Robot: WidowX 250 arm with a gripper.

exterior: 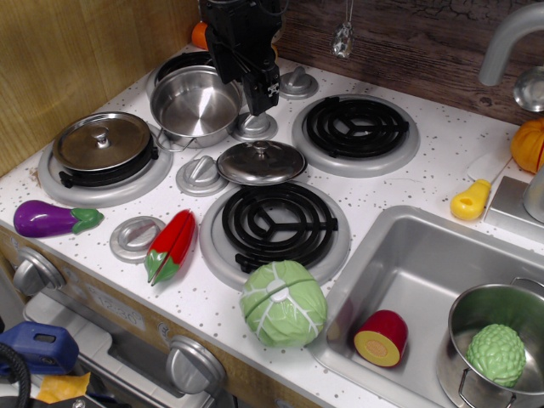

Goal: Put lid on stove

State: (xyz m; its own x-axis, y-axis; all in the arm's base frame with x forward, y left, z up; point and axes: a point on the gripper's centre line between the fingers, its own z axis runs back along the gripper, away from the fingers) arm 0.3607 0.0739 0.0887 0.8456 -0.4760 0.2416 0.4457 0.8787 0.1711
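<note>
The lid (pixel 261 161), small, domed and shiny with a centre knob, lies on the white speckled stove (pixel 425 174). It rests between the burners, its front edge over the grey ring of the front burner (pixel 274 223). My black gripper (pixel 262 100) hangs just behind and above the lid, over a grey stove knob (pixel 253 127) and beside the steel pot (pixel 195 106). It holds nothing that I can see. Its fingers overlap in this view, but they are open.
A flatter, darker lid (pixel 102 142) covers the left burner. A purple eggplant (pixel 47 218), a red pepper (pixel 172 244) and a cabbage (pixel 282 303) lie along the front. The back right burner (pixel 355 127) is bare. The sink (pixel 425 263) at the right holds a pot and toy food.
</note>
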